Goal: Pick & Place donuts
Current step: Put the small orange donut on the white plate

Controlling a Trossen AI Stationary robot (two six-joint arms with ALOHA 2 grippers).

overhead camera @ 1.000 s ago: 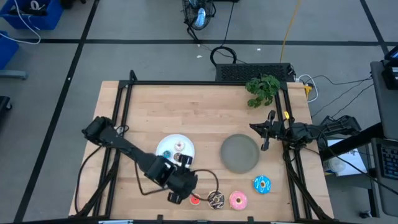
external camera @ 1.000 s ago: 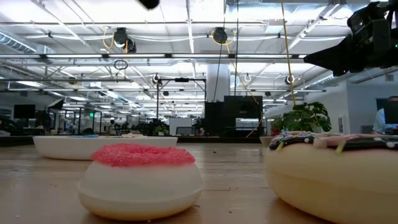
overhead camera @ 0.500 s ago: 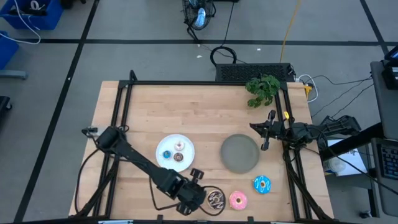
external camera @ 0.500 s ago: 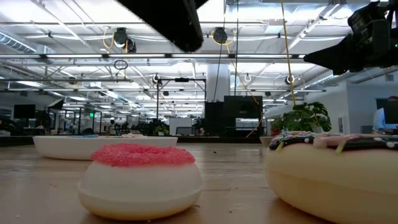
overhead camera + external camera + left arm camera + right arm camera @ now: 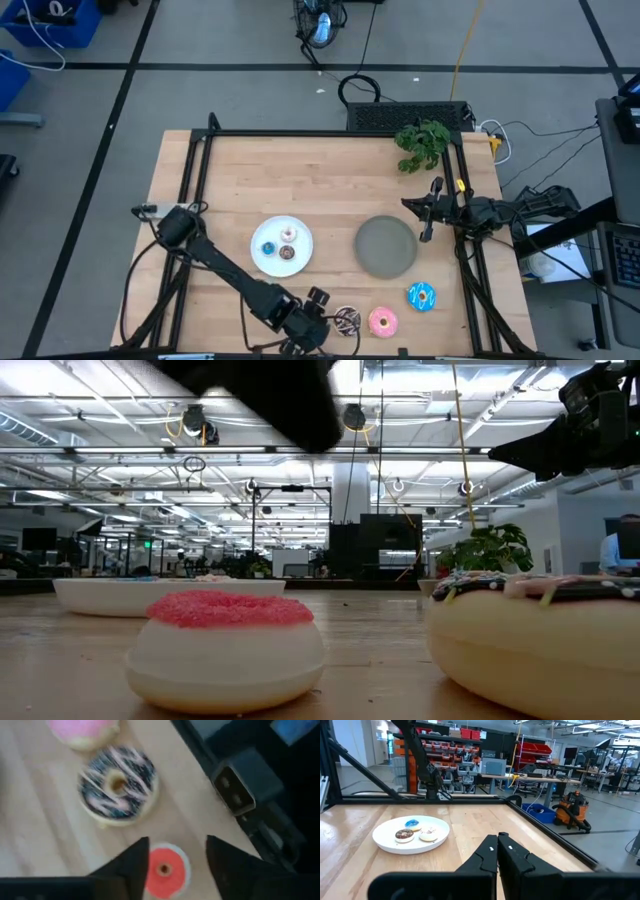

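My left gripper (image 5: 174, 857) is open above the tiny red donut (image 5: 164, 869), one finger on each side of it, touching nothing. In the low view the red donut (image 5: 228, 648) rests flat on the table, with the gripper (image 5: 262, 395) dark and high over it. In the high view the gripper (image 5: 308, 325) hides this donut. Beside it lie the chocolate donut (image 5: 347, 320), the pink donut (image 5: 383, 322) and the blue donut (image 5: 421, 296). Tiny blue (image 5: 267, 248), white-pink (image 5: 289, 234) and brown (image 5: 288, 254) donuts sit on the white plate (image 5: 300, 238). My right gripper (image 5: 497, 848) waits shut at the table's right edge.
The grey plate (image 5: 386, 246) sits right of the white plate. A green plant (image 5: 422, 143) stands at the far right corner. A black camera block (image 5: 241, 786) sits at the near edge, close to the red donut. Bare wood stretches across the table's far half.
My left gripper has swung from beside the white plate toward the table's near edge and come down over the tiny red donut, covering it in the high view. In the low view its dark shape has grown at the top. The donuts have stayed put.
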